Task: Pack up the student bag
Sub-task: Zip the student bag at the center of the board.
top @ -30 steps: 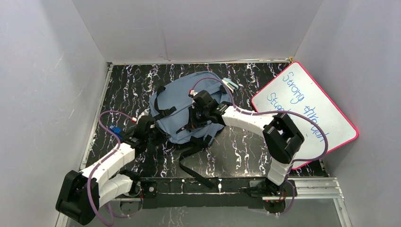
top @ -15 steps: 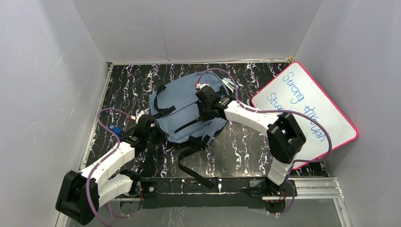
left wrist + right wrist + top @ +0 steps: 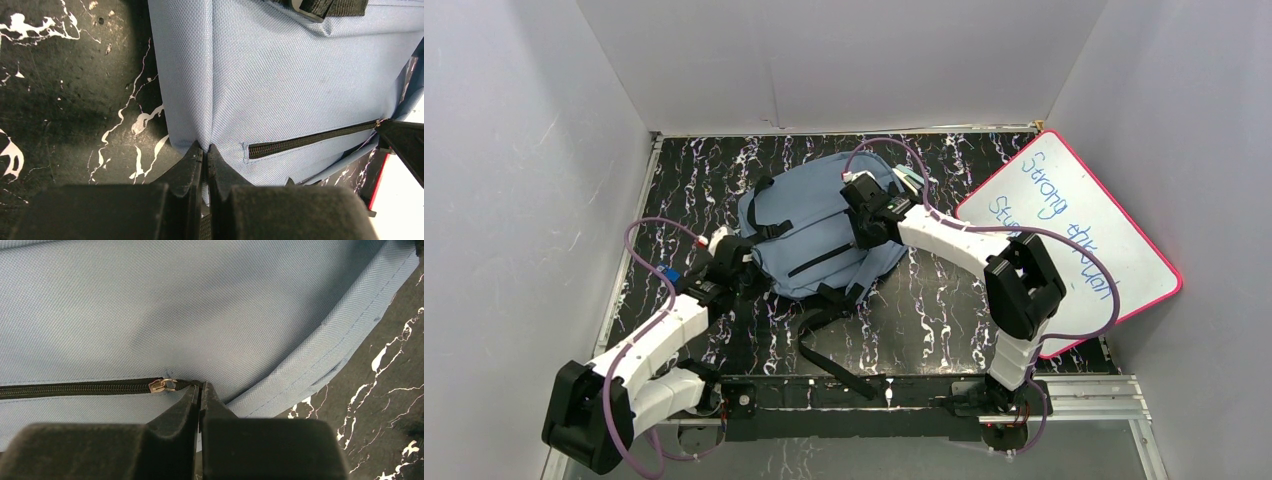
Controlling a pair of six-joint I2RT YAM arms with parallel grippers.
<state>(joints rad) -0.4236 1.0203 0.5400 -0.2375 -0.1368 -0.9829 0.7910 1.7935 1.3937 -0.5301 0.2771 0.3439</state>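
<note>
2 pinches: left end effector (image 3: 205,148) on student bag (image 3: 300,85) corner, right end effector (image 3: 200,386) on zipper pull (image 3: 164,385)

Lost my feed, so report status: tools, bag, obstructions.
Left tool shut on corner of slate-blue fabric backpack. Right tool shut on its zipper pull. Nothing blocking in view.

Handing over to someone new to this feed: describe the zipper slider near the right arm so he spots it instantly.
Find the big blue backpack lying on the black marbled table. One black zipper crosses its front panel; follow it to the closed tips of the right end effector. The slider is the small metal piece there, gold against black teeth and blue cloth.
</note>
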